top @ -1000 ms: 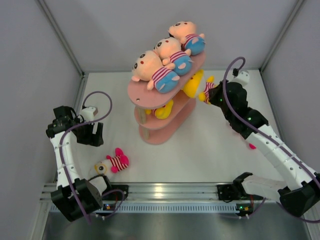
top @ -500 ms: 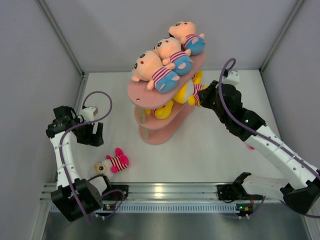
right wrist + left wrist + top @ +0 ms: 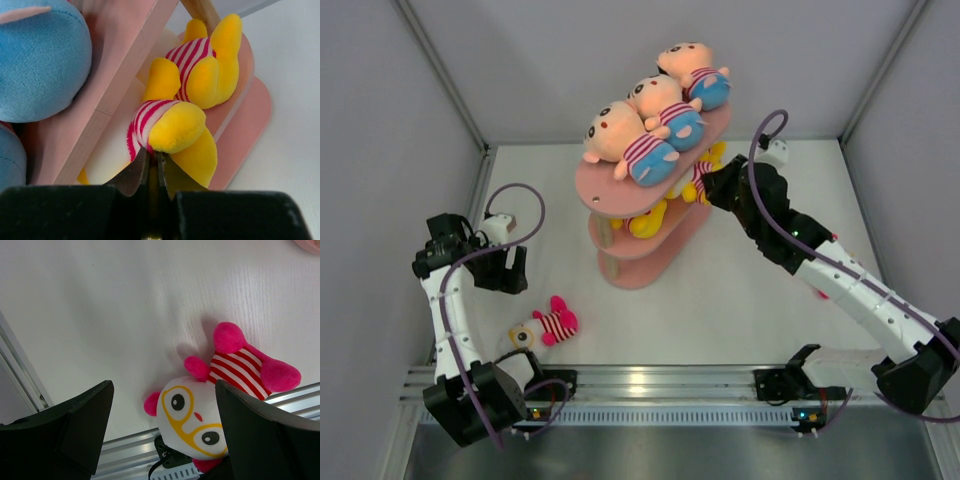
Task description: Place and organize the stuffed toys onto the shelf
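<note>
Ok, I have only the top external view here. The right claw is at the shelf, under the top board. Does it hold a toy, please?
Observer: Yes. The right wrist view shows the right claw shut on a yellow toy in a red-striped shirt.
Operator: Is the place beside it free?
Observer: No, a second yellow toy already lies on the middle tier, just beyond the held one.
Operator: And the left claw?
Observer: The left claw is open and empty. Its wrist view shows the pink toy lying face up on the table, with yellow glasses on its white face.
</note>
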Controlling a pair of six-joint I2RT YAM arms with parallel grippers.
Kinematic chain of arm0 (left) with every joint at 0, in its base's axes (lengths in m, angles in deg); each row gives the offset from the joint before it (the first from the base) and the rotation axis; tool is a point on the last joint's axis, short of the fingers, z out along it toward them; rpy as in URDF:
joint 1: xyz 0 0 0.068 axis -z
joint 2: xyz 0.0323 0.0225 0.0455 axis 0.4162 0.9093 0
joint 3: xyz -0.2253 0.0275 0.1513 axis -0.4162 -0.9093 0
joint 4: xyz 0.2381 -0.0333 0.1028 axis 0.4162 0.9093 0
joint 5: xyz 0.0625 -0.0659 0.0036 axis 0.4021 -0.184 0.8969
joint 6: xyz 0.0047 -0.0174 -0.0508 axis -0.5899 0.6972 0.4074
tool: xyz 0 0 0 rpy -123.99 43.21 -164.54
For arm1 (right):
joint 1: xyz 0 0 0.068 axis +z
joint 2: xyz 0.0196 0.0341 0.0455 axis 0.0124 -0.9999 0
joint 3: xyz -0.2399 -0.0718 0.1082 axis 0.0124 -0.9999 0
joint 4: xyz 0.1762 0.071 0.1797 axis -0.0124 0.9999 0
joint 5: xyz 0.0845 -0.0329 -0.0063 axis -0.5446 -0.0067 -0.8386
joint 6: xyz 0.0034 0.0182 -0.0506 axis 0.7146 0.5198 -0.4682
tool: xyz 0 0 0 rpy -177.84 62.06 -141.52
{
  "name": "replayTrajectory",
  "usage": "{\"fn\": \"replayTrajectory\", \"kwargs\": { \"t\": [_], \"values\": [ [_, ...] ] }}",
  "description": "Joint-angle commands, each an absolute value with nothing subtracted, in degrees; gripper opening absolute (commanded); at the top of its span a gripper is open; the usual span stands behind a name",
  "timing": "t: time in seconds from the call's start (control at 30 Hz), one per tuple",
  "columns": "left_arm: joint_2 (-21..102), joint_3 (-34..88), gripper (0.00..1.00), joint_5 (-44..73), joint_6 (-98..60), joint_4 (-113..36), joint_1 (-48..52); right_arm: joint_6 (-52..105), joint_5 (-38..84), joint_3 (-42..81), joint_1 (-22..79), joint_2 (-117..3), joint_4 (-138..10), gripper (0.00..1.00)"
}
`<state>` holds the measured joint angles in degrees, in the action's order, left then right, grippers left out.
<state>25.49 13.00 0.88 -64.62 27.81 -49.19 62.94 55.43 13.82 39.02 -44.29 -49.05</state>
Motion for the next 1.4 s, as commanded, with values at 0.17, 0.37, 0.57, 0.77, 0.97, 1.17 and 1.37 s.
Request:
{"fn": "replayTrajectory", "kwargs": {
  "t": [0.17,0.37,0.57,0.77,0.97,1.17,1.37],
  "values": [
    [24.1,12.3,0.89,-1.3,-64.4,27.0,-49.3,72.8,57.1,11.4,40.5,-45.8,-62.0,0.0],
    [24.0,11.7,0.89,-1.0,-64.7,26.9,-49.3,77.0,60.1,10.4,41.3,-47.3,-63.3,0.0],
    [24.0,11.6,0.89,-1.5,-64.6,27.0,-49.2,80.0,65.0,8.0,41.9,-47.9,-63.4,0.0],
    [24.1,11.6,0.89,-1.4,-64.7,26.9,-49.3,78.7,64.3,9.3,42.2,-51.6,-62.3,0.0],
    [24.3,11.3,0.89,-1.2,-64.7,26.9,-49.3,77.5,64.5,8.9,42.7,-51.2,-61.9,0.09],
    [24.5,11.3,0.89,-1.7,-64.7,27.0,-49.3,73.6,64.1,8.3,43.1,-47.4,-62.3,0.43],
    [24.3,11.3,0.89,-1.7,-64.6,27.0,-49.3,67.2,61.5,9.7,43.3,-45.2,-61.9,0.6]
  ]
}}
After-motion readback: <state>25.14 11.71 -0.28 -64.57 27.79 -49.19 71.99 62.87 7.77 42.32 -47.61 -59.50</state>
